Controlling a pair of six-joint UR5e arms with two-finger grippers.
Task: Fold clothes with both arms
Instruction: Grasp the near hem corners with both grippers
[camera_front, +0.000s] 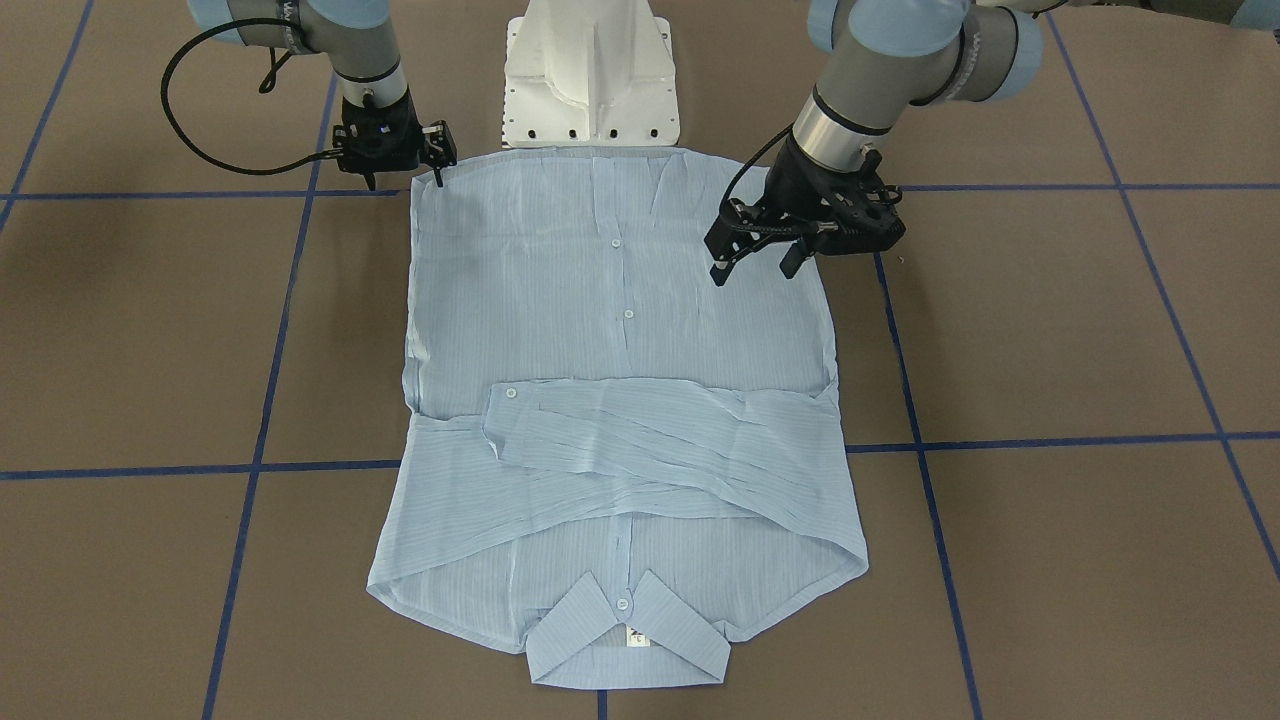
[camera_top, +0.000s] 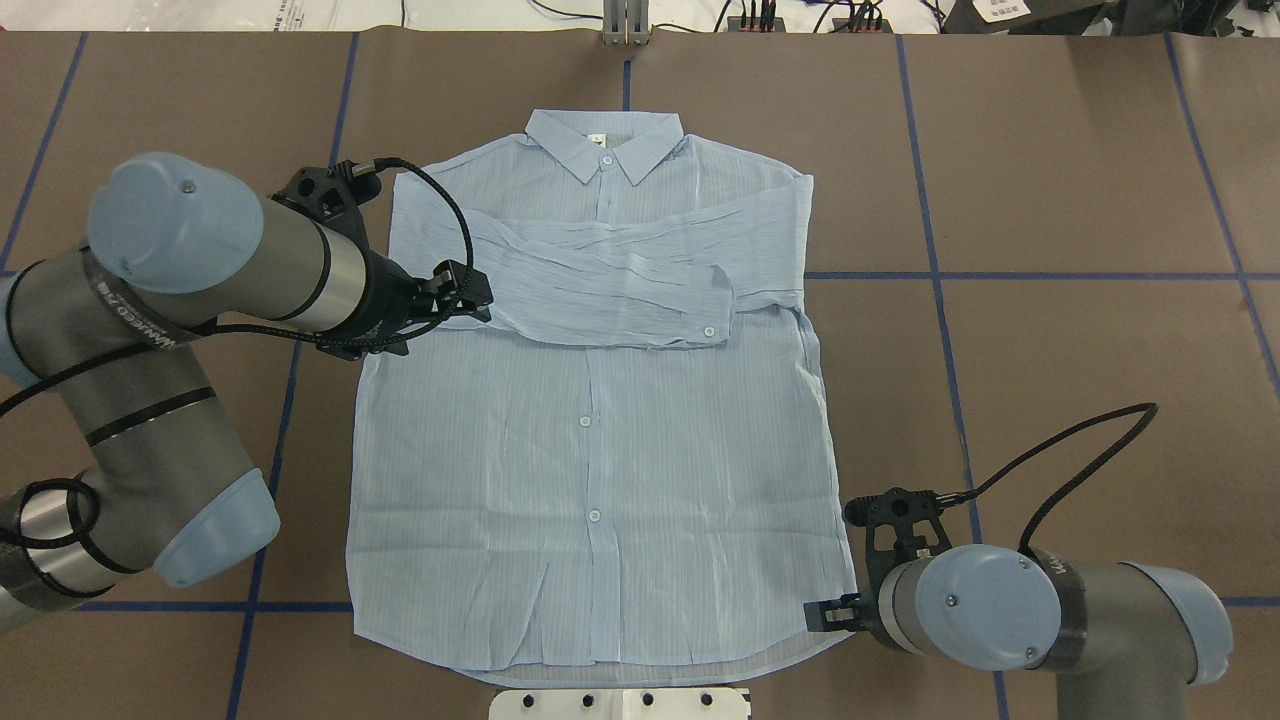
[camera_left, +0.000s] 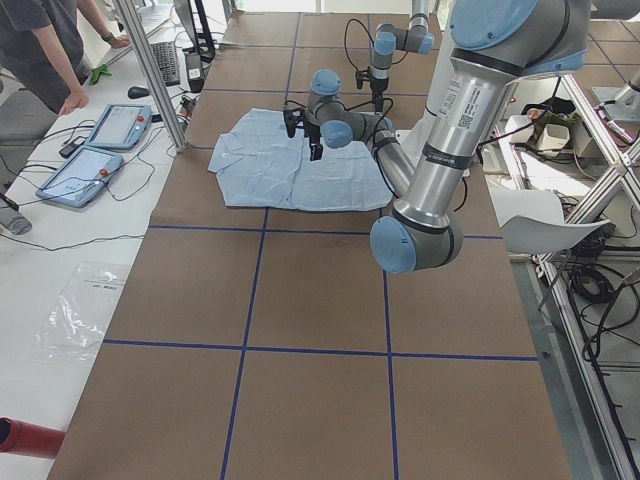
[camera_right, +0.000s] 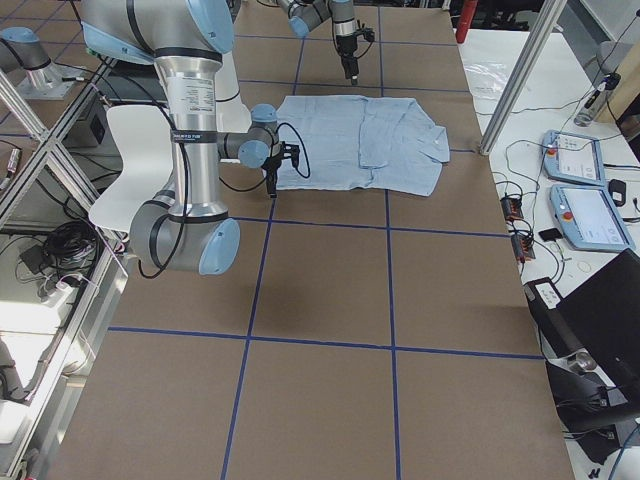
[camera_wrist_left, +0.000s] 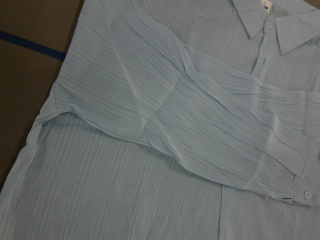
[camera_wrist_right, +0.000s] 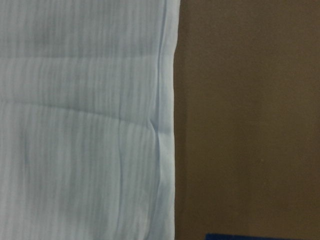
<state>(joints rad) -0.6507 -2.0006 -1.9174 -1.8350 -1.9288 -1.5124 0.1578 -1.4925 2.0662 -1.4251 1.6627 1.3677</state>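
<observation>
Up in the upper left of the front-facing view, the right gripper (camera_front: 405, 180) stands at the hem corner of the shirt (camera_front: 620, 330), its fingers (camera_front: 438, 178) spread wide and holding nothing. At centre frame the pale-blue shirt lies flat on the brown desk (camera_front: 1050, 320), buttons up, collar toward the lower edge, a sleeve folded across the chest. At upper right, the left gripper (camera_front: 755, 268) hangs over the shirt's side edge, its fingers (camera_front: 718, 272) parted and empty.

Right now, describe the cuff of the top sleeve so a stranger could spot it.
The pale-blue shirt lies flat on the brown table, collar away from the robot. Of two sleeves folded across its chest, the upper sleeve runs from the robot's left. Its cuff is the squared end with one white button, off the front button line.
</observation>
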